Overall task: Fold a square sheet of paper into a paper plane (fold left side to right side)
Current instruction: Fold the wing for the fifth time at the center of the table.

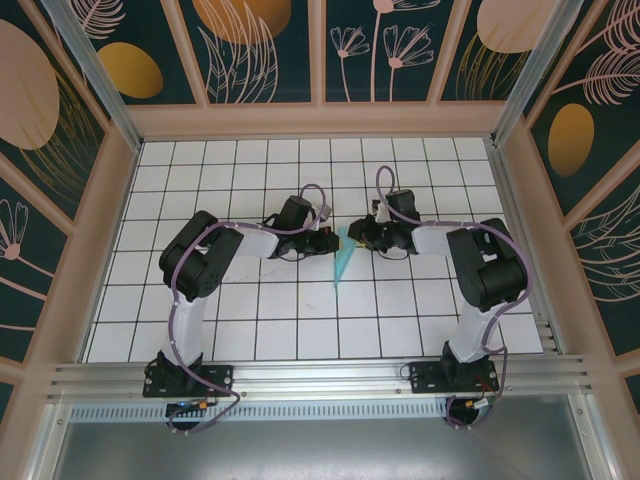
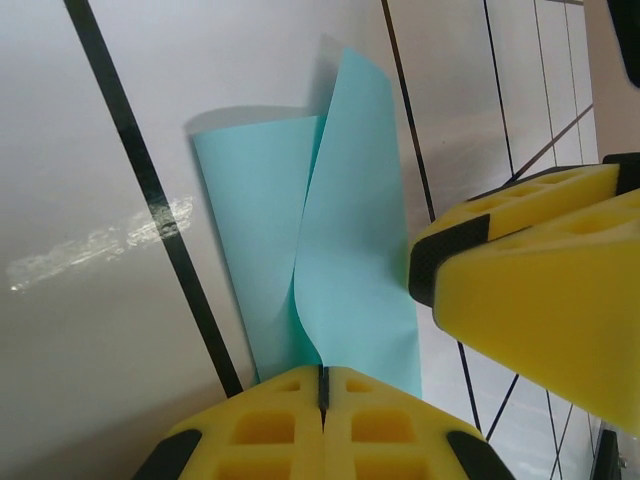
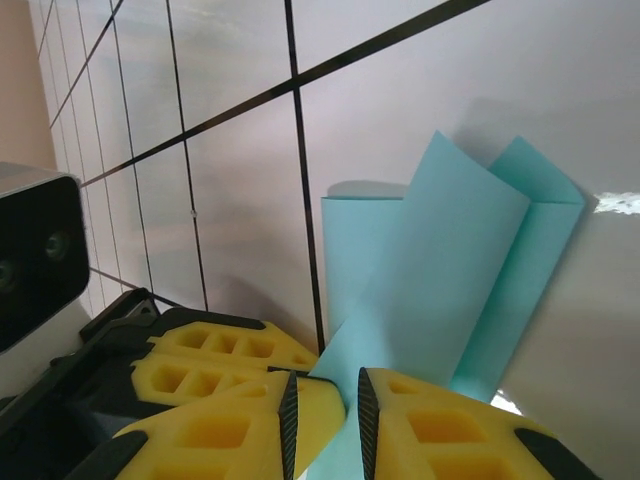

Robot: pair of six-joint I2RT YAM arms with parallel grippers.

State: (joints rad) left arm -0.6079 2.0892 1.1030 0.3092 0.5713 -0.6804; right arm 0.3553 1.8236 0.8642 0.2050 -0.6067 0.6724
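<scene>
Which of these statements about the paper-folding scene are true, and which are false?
1. The left gripper is shut on the turquoise sheet of paper. True.
2. The sheet of paper lies flat and unfolded. False: it is folded over, with layers curving up off the table.
3. The right gripper is part open above the paper. True.
4. The gripper fingers are red. False: they are yellow with black tips.
5. The two grippers meet near the middle of the white gridded table. True.
</scene>
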